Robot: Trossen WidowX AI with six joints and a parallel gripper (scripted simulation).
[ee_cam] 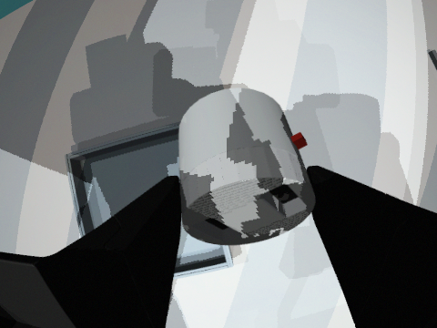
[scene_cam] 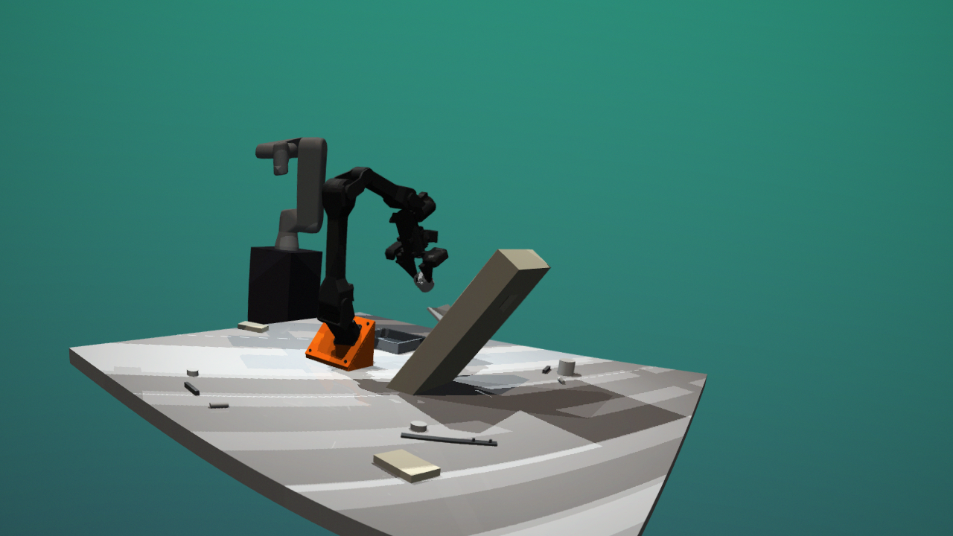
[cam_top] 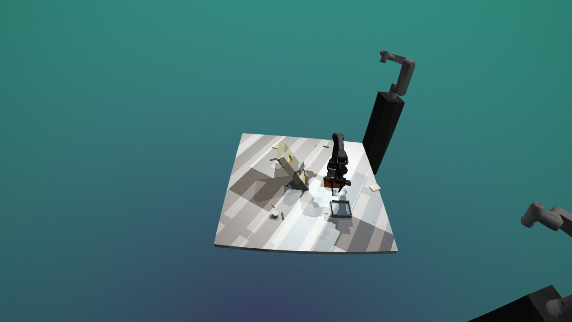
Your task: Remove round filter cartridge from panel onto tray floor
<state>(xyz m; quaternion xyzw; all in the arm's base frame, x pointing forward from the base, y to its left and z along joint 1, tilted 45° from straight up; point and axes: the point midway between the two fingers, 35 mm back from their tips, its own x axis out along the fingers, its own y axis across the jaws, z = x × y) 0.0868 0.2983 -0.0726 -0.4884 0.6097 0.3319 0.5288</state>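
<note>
The round grey-white filter cartridge point(ee_cam: 228, 150) point(scene_cam: 424, 284) point(cam_top: 335, 192) is held in the air, with two dark slots on its near face and a small red tab on its side. My gripper point(ee_cam: 244, 182) point(scene_cam: 422, 274) is shut on it, one black finger on each side. Beyond and below it, in the wrist view, the dark-rimmed tray point(ee_cam: 78, 200) point(cam_top: 331, 209) point(scene_cam: 400, 349) is partly hidden by the cartridge and left finger. The tilted beige service panel point(cam_top: 282, 153) point(scene_cam: 466, 319) stands away from the gripper, with a yellow-ringed opening on its face.
The orange arm base point(scene_cam: 359, 353) point(cam_top: 327, 183) stands between panel and tray in the top view. A grey cylinder point(cam_top: 275, 214) point(scene_cam: 566, 367), small dark rods and beige blocks point(cam_top: 374, 187) point(scene_cam: 406, 464) lie on the table. Two grey arms on black pedestals stand beyond the table.
</note>
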